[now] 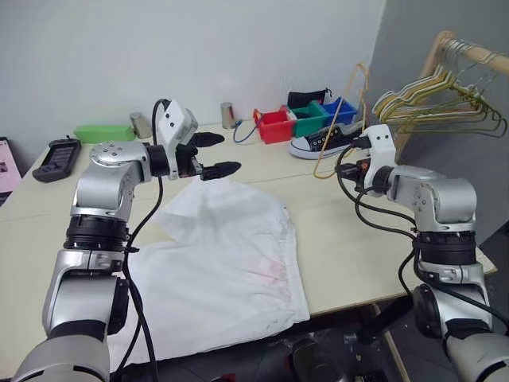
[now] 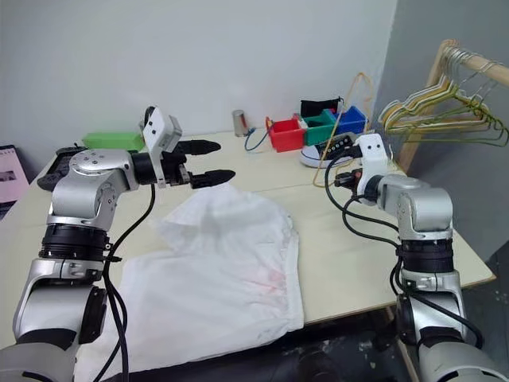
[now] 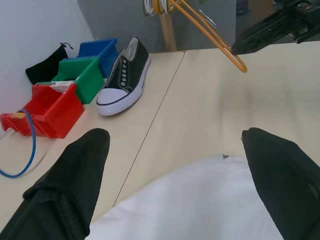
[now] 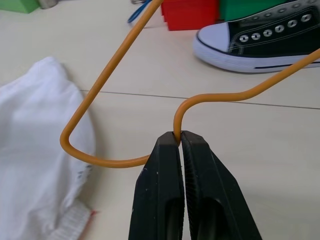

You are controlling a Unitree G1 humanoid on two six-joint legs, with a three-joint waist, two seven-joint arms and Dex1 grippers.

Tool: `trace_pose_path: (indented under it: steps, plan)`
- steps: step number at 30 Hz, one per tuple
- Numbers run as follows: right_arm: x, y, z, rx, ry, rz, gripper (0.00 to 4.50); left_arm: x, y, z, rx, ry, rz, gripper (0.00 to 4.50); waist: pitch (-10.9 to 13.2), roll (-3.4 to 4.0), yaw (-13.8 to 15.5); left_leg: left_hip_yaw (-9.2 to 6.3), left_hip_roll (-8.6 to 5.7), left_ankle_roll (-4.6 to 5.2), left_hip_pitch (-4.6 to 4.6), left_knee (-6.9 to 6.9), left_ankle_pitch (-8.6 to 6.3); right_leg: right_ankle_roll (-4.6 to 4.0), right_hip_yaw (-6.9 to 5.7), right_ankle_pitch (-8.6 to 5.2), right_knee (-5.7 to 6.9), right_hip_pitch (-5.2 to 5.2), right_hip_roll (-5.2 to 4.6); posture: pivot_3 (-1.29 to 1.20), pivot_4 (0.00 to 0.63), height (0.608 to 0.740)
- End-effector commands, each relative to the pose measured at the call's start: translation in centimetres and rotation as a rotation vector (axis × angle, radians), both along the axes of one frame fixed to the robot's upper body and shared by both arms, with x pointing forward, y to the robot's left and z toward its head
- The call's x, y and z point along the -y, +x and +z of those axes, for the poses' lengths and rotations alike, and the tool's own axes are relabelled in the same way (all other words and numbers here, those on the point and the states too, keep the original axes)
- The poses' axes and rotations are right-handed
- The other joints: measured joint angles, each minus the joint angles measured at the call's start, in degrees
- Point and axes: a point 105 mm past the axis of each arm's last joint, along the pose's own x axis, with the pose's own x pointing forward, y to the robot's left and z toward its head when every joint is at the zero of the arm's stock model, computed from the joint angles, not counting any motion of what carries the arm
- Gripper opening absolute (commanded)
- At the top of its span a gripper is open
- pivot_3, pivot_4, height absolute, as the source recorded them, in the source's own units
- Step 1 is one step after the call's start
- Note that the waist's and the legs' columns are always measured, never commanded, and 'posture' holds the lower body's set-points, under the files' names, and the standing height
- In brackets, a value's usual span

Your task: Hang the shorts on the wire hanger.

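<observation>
The right gripper [image 4: 179, 137] is pinching the wire hanger [image 4: 107, 67] with its jaws closed on the wire at the bend near a lower corner, and is holding it tipped on end above the worktop [image 1: 342, 231], with the other corner at the top. The left gripper [image 1: 213, 154] is hovering with jaws spread wide and empty, just above the far edge of the shorts [image 1: 231, 263]. The shorts are lying flat and wrinkled on the worktop, stretching from beneath the left jaws back toward the near edge, where they are overhanging slightly. From the held hanger, the shorts lie toward the robot's left and lower, so the left arm is the nearer one for lifting the cloth. The right wrist view is showing the grip point on the wire, which the head views cannot resolve; the left wrist view is showing the hanger's corner beyond the open jaws, with a shoe [image 3: 125, 75] and coloured bins [image 3: 60, 95] behind.
</observation>
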Motion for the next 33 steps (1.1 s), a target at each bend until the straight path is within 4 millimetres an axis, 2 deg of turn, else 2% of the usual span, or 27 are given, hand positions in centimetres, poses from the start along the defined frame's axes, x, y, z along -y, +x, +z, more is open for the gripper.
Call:
trace_pose_path:
  steps: [1, 3, 6, 9, 11, 15, 18, 22, 27, 30, 33]
  plan:
    - [-2.7, -2.6, 0.9, 0.041, -0.057, 0.156, 0.05, -0.8, -0.3, 1.9, 0.062, -0.01, 0.015, 4.5, 0.0, 0.0, 0.35, -0.01, 0.01, 0.0, 0.0, 0.0, 0.0, 0.0, 0.0, 0.0, 0.0, 0.0, 0.0, -0.29, 0.007, 0.74]
    - [-3.4, -3.7, 0.1, 0.067, -0.143, 0.234, 0.05, -1.0, -0.1, 2.3, 0.076, -0.012, 0.027, 4.5, 0.0, 0.0, 0.73, -0.01, 0.01, 0.0, 0.0, 0.0, 0.0, 0.0, 0.0, 0.0, -0.01, -0.01, 0.01, -0.29, 0.004, 0.74]
    - [-3.1, -4.0, -1.3, 0.178, -0.372, 0.335, 0.05, -1.3, 0.0, 3.1, 0.1, -0.01, 0.033, 4.5, 0.0, 0.0, 1.2, -0.01, 0.01, 0.0, -0.01, 0.0, 0.0, 0.0, -0.01, 0.0, -0.05, -0.01, 0.02, -0.28, 0.0, 0.74]
    - [-0.3, -2.3, -2.5, 0.342, -0.707, 0.387, 0.05, -2.0, 0.2, 4.5, 0.124, -0.014, 0.049, 4.5, 0.01, -0.03, 1.31, 0.01, -0.04, 0.0, -0.07, 0.03, 0.0, 0.06, 0.01, 0.03, -0.16, 0.02, 0.01, -0.28, 0.0, 0.74]
    - [1.9, -1.1, -3.0, 0.473, -0.993, 0.439, 0.05, -2.4, 0.1, 5.3, 0.133, -0.02, 0.047, 4.5, 0.01, -0.04, 1.31, 0.01, -0.08, 0.01, -0.11, 0.05, 0.01, 0.12, 0.01, 0.06, -0.24, 0.02, 0.0, -0.27, 0.0, 0.74]
    - [4.7, 0.6, -2.5, 0.7, -1.416, 0.561, 0.05, -2.5, -0.3, 6.3, 0.136, -0.019, 0.018, 4.5, 0.01, -0.03, 0.83, 0.11, -0.08, 0.01, -0.08, 0.01, 0.01, 0.1, 0.05, 0.05, -0.25, 0.0, -0.04, -0.27, 0.0, 0.74]
    - [4.9, 1.4, -1.1, 0.881, -1.605, 0.633, 0.05, -2.3, -0.4, 6.0, 0.11, -0.01, -0.013, 4.5, 0.01, -0.01, -0.24, 0.25, -0.04, 0.01, -0.06, -0.03, 0.01, 0.09, 0.15, 0.05, -0.19, -0.08, -0.04, -0.27, 0.0, 0.74]
    - [3.6, 1.6, -0.3, 1.05, -1.663, 0.721, 0.05, -1.9, -0.4, 4.9, 0.03, -0.032, -0.055, 4.5, 0.01, -0.01, -0.83, 0.22, 0.03, 0.02, -0.02, -0.04, 0.02, 0.09, 0.15, 0.05, -0.16, -0.06, 0.02, -0.28, 0.0, 0.74]
    - [0.2, 0.8, 1.2, 1.282, -1.617, 0.796, 0.05, -1.4, -0.5, 2.8, -0.101, -0.027, -0.13, 4.5, 0.01, -0.02, -0.68, 0.19, 0.0, 0.02, -0.02, -0.05, 0.02, 0.09, 0.16, 0.05, -0.18, -0.01, 0.02, -0.28, 0.0, 0.74]
    - [-1.2, 0.5, 1.6, 1.355, -1.604, 0.827, 0.05, -0.9, -0.8, 2.8, -0.208, -0.116, -0.18, 4.5, 0.01, -0.02, -0.52, 0.15, -0.02, 0.02, -0.01, -0.03, 0.02, 0.09, 0.15, 0.05, -0.18, 0.02, 0.02, -0.3, 0.0, 0.74]
    - [-2.2, 0.5, 1.9, 1.398, -1.593, 0.829, 0.05, -0.3, -1.8, 1.6, -0.316, -0.12, -0.24, 4.5, 0.01, -0.02, -0.64, 0.11, -0.03, 0.02, -0.01, -0.01, 0.02, 0.09, 0.15, 0.05, -0.17, 0.03, 0.02, -0.3, 0.0, 0.74]
